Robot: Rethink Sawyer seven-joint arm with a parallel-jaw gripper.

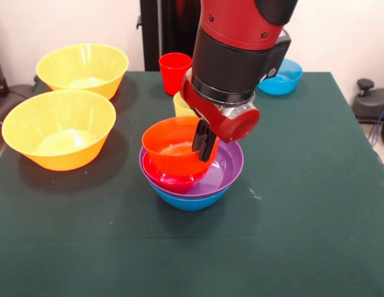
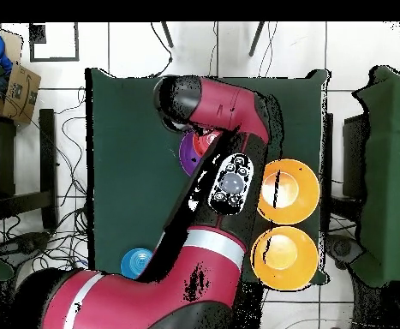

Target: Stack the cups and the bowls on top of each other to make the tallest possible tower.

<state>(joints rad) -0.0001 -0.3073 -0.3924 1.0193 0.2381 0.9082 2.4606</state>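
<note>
Bowls nest mid-table as I watch my gripper [image 1: 205, 143], fingers pinched on the right rim of the orange-red bowl [image 1: 170, 147], which sits tilted atop the tower [image 1: 191, 167]: pink-red bowl [image 1: 170, 179], purple bowl [image 1: 224, 170], blue bowl [image 1: 191, 199] lowest. Just behind stand a pale yellow cup [image 1: 181, 105] and red cup [image 1: 174, 71]. Two large yellow bowls [image 1: 59, 129] rest far left; a light-blue bowl [image 1: 282, 77] far right.

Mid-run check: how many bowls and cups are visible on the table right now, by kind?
Bowls: 7, two large yellow, light-blue, and the stacked orange-red, pink-red, purple and blue.
Cups: 2, red and pale yellow.
Total: 9.
Bowls: 7
Cups: 2
Total: 9
</note>
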